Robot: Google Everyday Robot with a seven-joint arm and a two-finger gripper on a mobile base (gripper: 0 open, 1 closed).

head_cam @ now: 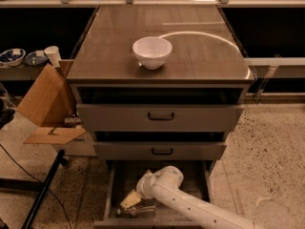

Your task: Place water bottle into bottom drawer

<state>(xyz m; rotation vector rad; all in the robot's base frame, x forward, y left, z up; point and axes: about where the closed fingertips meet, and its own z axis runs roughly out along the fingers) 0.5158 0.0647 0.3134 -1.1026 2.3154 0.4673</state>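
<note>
The bottom drawer (pixel 119 175) is pulled open below the two upper drawers; its grey interior shows. My white arm reaches in from the lower right, and my gripper (pixel 130 200) is low inside the drawer at its front left. A small clear object with bright glints, apparently the water bottle (pixel 142 210), lies on the drawer floor just below and right of the gripper. I cannot tell whether the gripper touches it.
A white bowl (pixel 152 52) stands on the cabinet top (pixel 205 56). The two upper drawers with black handles (pixel 160 116) are slightly open. An open cardboard box (pixel 45 104) and a black stand leg (pixel 43 194) are on the floor at left. Small bowls sit on a shelf (pixel 19 57).
</note>
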